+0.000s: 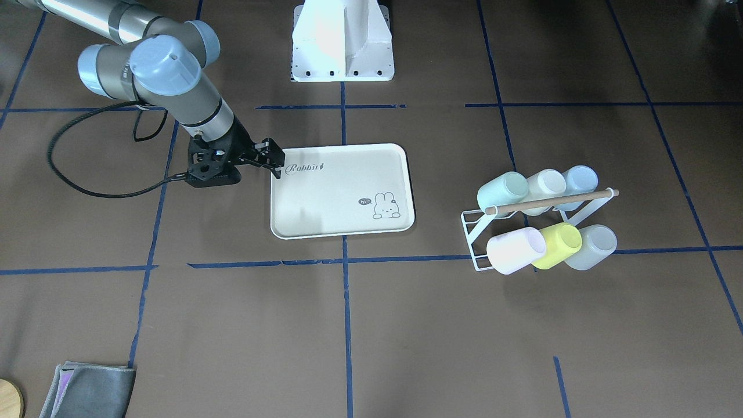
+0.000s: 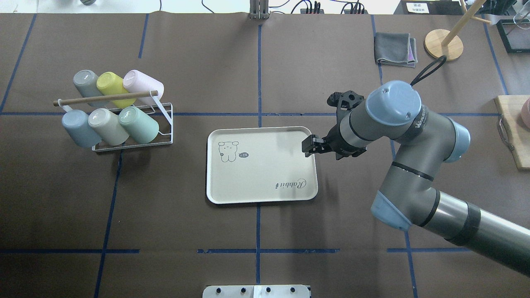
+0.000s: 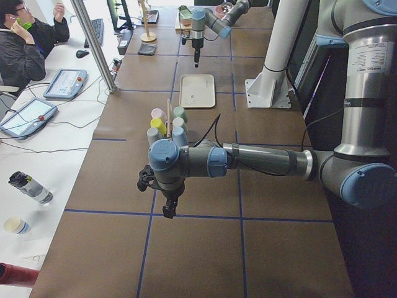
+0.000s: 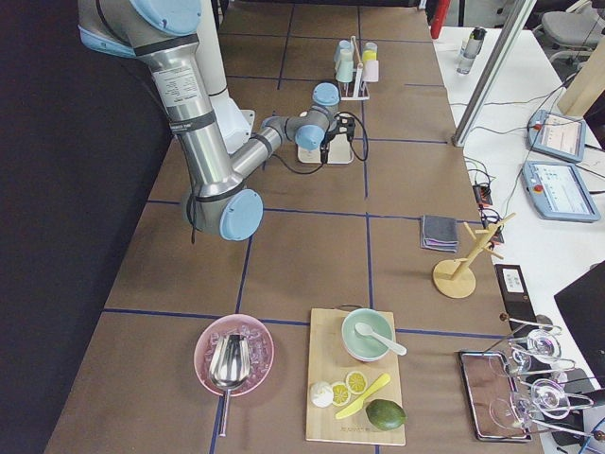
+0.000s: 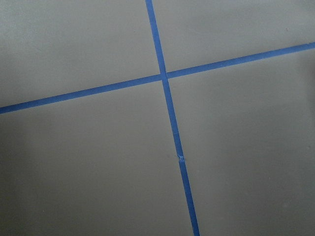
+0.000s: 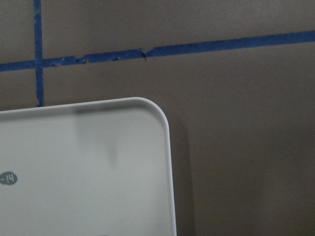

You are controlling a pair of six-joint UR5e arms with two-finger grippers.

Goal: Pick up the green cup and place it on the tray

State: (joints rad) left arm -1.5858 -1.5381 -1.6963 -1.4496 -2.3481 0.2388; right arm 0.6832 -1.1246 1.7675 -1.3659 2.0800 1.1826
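The table [image 1: 406, 325] is brown, with blue tape lines that make big squares. The tray [image 1: 325, 197] is cream, with a dark drawn rabbit [image 1: 386, 206] and dark curly letters [image 1: 305, 168]. The green cup [image 1: 502, 190] is pale mint. The other cups are white [image 1: 545, 183], light blue [image 1: 580, 179], pink [image 1: 514, 249], yellow [image 1: 558, 244] and grey [image 1: 593, 247]. The rack [image 1: 473, 232] is white and its rod [image 1: 551, 200] is brown. The arm [image 1: 197, 104] is grey with blue caps.

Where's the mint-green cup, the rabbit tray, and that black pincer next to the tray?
green cup [image 2: 140, 126]: overhead view, on its side wall.
tray [image 2: 265, 165]: overhead view, on its bare surface between the rabbit drawing and the lettering.
right pincer [image 2: 308, 147]: overhead view, midway between its fingertips, over the tray's edge.
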